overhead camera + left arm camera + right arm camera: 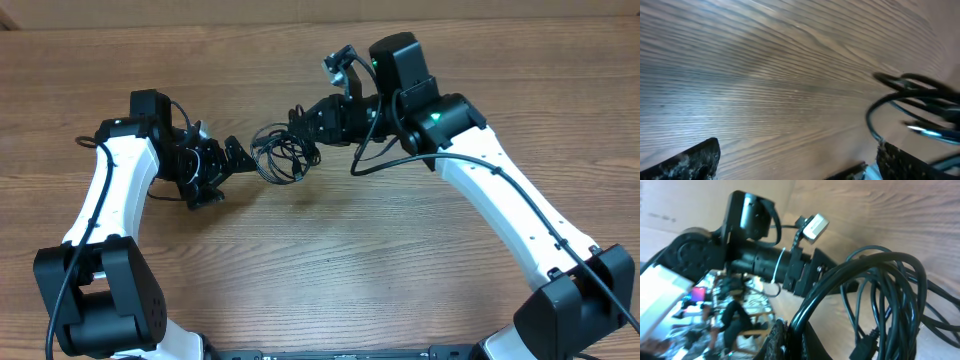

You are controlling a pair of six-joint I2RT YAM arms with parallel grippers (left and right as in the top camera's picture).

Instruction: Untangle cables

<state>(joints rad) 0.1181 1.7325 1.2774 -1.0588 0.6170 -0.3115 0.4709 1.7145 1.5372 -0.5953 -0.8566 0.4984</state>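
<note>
Brown wood-grain worktop [300, 260], matte, with fine streaked lines in the left wrist view. At far left I see the left arm [100, 200], a smooth white shell with black joints. Its left tool [236, 155] points right at the bundle. In its own camera the left tool [797, 155] is spread wide, with rough black fingers [695, 160] at the two bottom corners and bare wood between them. A glossy cord loop sits just beside the right-hand finger.

Mid-worktop are the cables [283, 152]: thin black round cords, looped and bunched in one small tangle between the two tools. The cables [920, 105] are blurred in the left wrist view. Up close, the cables [880, 295] show as shiny overlapping oval loops with a small plug end low down.

The right tool [303, 124] is on the bundle's upper right edge. At the wrist the right tool [795, 340] is clamped on the strands, with one textured pad pressed against them. The right arm [500, 190] is white and angular.
</note>
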